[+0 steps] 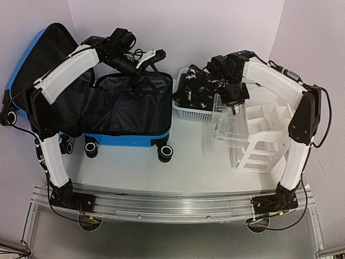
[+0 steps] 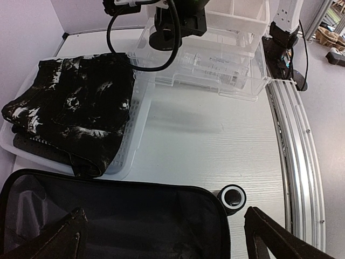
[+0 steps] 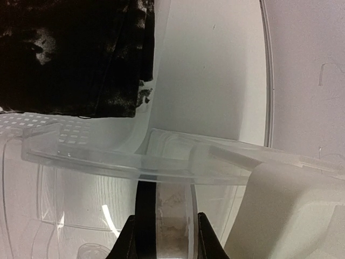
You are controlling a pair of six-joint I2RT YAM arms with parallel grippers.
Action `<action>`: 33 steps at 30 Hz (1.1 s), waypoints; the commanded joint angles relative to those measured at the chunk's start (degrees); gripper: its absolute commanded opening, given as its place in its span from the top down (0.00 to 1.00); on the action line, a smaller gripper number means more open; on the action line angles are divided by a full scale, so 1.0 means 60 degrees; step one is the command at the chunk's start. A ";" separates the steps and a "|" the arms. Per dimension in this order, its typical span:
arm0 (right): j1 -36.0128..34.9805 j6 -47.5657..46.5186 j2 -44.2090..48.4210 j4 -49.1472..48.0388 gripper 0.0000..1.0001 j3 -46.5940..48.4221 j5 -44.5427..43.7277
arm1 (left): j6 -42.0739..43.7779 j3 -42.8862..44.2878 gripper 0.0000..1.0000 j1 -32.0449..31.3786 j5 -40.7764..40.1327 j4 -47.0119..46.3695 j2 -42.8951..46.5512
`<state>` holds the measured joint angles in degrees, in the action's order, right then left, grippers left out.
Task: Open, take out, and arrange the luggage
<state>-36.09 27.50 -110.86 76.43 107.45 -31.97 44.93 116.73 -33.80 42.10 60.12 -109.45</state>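
The large bright blue hard-shell suitcase [image 1: 129, 139] lay open on the left of the white tabletop [image 1: 183, 172], with the left tool [image 2: 164, 216] spread wide above its black lining. Stiff, bulky and apt to roll on its wheels, it looked best gripped at the firm zipper rim, not the slack lining. The right tool [image 3: 161, 229] pinched a small black and whitish item at a clear plastic box [image 1: 226, 129].

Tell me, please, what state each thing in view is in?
luggage: open, lid raised against the wall.
left gripper: open, holding nothing, over the luggage.
right gripper: shut on a small black and whitish item at the clear box.
clear box: between basket and organizer.
basket: holding the clothes.
clothes: folded, black and white, in the basket.
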 commanded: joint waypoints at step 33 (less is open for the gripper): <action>-0.0990 -0.1355 0.0820 -0.0518 0.72 0.1393 0.4176 | -0.0004 0.0021 0.00 -0.0035 0.0050 0.0121 0.0510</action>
<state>-37.42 22.92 -109.05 76.56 117.71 -13.62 44.95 116.46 -33.80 42.04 60.18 -109.45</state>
